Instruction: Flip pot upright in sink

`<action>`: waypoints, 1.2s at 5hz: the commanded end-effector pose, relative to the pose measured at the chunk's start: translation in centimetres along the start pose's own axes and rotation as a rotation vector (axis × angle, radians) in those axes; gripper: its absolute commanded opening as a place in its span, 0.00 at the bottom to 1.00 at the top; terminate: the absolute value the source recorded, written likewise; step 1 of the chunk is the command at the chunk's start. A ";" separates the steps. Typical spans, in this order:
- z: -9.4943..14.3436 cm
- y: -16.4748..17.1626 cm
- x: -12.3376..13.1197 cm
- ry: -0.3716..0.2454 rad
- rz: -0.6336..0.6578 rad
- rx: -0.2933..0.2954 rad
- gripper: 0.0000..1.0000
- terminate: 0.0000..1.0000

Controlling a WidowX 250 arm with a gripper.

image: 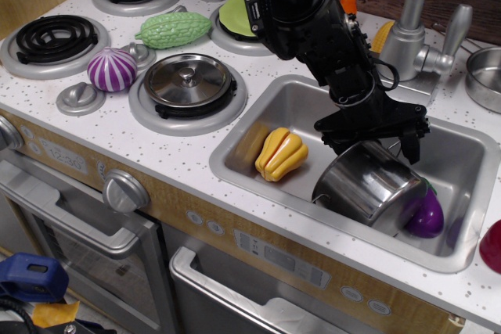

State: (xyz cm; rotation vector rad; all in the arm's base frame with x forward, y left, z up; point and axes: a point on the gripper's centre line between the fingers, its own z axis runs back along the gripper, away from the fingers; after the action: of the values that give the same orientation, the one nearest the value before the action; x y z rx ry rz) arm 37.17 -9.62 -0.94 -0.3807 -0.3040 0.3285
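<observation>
Nearest within the rectangular silver metal sink (254,174): shiny stainless-steel cylindrical pot (366,183) tipped on its side toward the right half, mouth hidden. Just right of the pot, touching it, a purple plastic eggplant (427,215), partly covered. Left of the pot, apart from it, a yellow ridged toy squash (281,154). Above the pot's far rim, black robot gripper (377,137), prongs spread across the rim; contact hard to judge.
</observation>
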 end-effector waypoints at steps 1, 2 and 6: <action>1.3 -1.8 -0.2 -0.041 0.026 0.065 0.00 0.00; 2.3 -2.1 -0.4 -0.019 -0.001 0.132 0.00 0.00; 4.0 -4.1 0.6 -0.058 -0.158 0.465 1.00 0.00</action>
State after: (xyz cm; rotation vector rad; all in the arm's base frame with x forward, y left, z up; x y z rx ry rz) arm 36.66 -11.83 2.21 0.1382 -0.2479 0.2280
